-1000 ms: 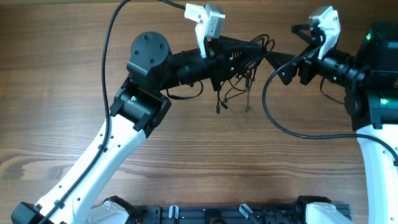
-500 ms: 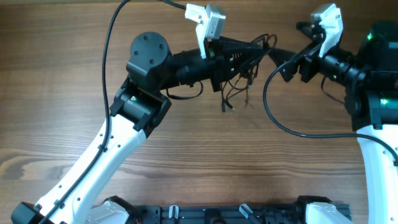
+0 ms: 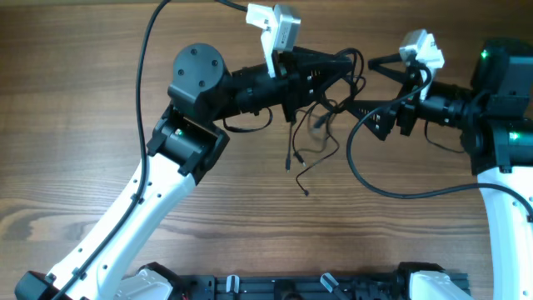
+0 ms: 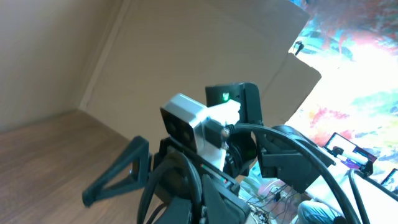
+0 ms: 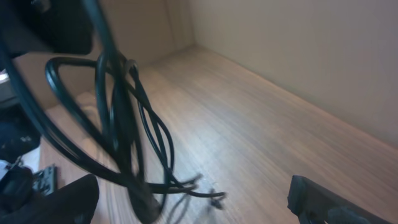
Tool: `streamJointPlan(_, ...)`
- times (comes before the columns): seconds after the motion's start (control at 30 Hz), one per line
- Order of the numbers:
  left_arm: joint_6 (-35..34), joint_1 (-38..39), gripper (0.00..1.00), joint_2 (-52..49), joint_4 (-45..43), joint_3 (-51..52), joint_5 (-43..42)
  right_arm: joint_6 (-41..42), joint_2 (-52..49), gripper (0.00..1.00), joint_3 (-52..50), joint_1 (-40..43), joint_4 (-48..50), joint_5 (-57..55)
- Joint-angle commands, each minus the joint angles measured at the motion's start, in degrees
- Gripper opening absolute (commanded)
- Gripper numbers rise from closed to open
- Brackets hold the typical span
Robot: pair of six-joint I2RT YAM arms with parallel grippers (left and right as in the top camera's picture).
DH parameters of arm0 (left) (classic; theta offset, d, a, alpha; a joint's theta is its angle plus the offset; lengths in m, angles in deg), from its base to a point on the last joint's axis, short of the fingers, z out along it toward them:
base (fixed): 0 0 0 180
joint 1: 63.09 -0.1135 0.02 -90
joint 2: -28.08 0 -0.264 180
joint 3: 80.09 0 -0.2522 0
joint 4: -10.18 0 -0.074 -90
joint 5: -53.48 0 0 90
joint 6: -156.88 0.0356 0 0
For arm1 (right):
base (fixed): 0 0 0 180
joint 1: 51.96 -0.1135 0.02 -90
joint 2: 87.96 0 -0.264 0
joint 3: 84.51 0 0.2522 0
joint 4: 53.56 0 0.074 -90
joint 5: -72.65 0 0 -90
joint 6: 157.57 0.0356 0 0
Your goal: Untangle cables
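Observation:
The cables [image 3: 290,154] are thin black cords bunched at the left gripper [image 3: 343,65], which is shut on them above the wooden table. Three loose ends hang down, the lowest [image 3: 306,192] close to the wood. In the left wrist view a black loop of cable [image 4: 194,177] runs up from between the shut left gripper [image 4: 196,208]. My right gripper [image 3: 358,83] stands open just right of the bundle, its fingers spread above and below it. In the right wrist view the looped cables [image 5: 118,106] hang ahead of the right gripper [image 5: 196,205], nearer its left finger [image 5: 68,199], and nothing is held.
The left arm's black joint [image 3: 200,79] and white link [image 3: 133,208] cross the table's left half. A thick robot cable [image 3: 366,171] loops below the right wrist. A black rail [image 3: 333,287] runs along the front edge. Cardboard walls [image 4: 186,56] stand behind.
My right gripper has moved left and slightly down, closer to the bundle. The hanging cable ends have dropped lower and spread out. The left gripper has stayed in place, still shut.

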Motion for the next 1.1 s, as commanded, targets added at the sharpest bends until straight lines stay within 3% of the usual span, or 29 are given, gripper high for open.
streamJointPlan(0.0,-1.20,-0.76,0.04,1.64,-1.99,-0.33,0.59,-4.61,0.26,1.00,0.22,0.17,-1.70,5.38)
streamJointPlan(0.07,-1.25,-0.74,0.04,1.64,-2.47,-0.33,0.57,-8.26,0.26,1.00,0.22,0.17,-3.06,9.11)
streamJointPlan(0.23,-4.39,0.70,0.04,1.64,-2.49,-0.33,0.15,-7.91,0.26,0.99,0.22,0.17,1.11,12.70)
streamJointPlan(0.3,-4.42,1.88,0.04,1.64,-2.84,-0.33,0.11,-7.93,0.26,0.75,0.22,0.17,1.92,12.50)
streamJointPlan(0.37,-5.79,2.36,0.04,1.64,-4.04,-0.33,0.11,-7.93,0.26,0.20,0.22,0.17,1.90,12.44)
streamJointPlan(0.4,-8.02,2.38,0.04,1.64,-5.25,-0.33,0.09,-7.78,0.26,0.04,0.22,0.17,1.92,12.02)
streamJointPlan(0.63,-26.27,2.23,0.04,1.64,-18.75,-0.33,2.14,-7.78,0.26,0.04,0.22,0.17,0.70,6.84)
streamJointPlan(0.7,-31.50,1.07,0.04,1.64,-24.44,-0.33,8.17,-8.09,0.26,0.04,0.22,0.17,-2.03,3.26)
streamJointPlan(0.8,-37.31,-2.56,0.04,1.64,-26.71,-0.33,25.14,-13.97,0.26,0.04,0.22,0.17,-7.41,2.43)
streamJointPlan(1.07,-49.22,-9.81,0.06,1.64,-27.58,-0.33,41.09,-13.77,0.24,0.04,0.22,0.17,-8.20,-3.06)
